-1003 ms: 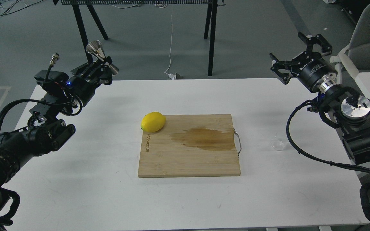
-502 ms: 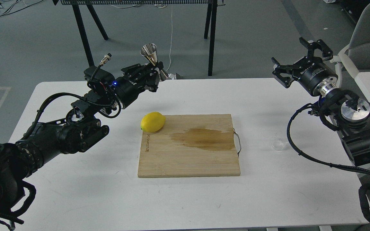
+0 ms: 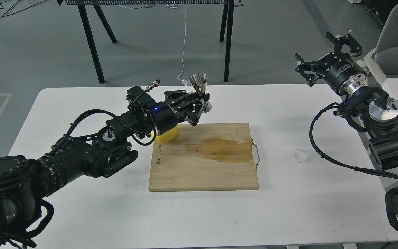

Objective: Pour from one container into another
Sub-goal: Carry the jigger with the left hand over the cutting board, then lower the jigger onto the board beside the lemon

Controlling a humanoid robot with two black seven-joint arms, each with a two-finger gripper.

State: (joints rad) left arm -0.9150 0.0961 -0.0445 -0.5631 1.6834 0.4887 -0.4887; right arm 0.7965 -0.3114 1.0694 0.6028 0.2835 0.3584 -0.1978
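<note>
My left gripper (image 3: pixel 199 103) is shut on the waist of the steel jigger (image 3: pixel 200 90), holding it upright above the far edge of the wooden cutting board (image 3: pixel 202 169). The small clear glass cup (image 3: pixel 300 156) stands alone on the white table to the right of the board's metal handle. Far above and behind the cup, my right gripper (image 3: pixel 327 52) is open with nothing between its fingers, off the table's back right corner.
A yellow lemon (image 3: pixel 166 136) lies at the board's far left corner, mostly hidden under my left arm. A brown wet stain (image 3: pixel 219 149) marks the board's middle. A grey chair (image 3: pixel 397 41) stands at the back right, black table legs (image 3: pixel 227 41) behind.
My left arm swung rightward and nearer with the jigger, from beyond the table's back left to over the board's far edge, covering most of the lemon. The right gripper shifted slightly.
</note>
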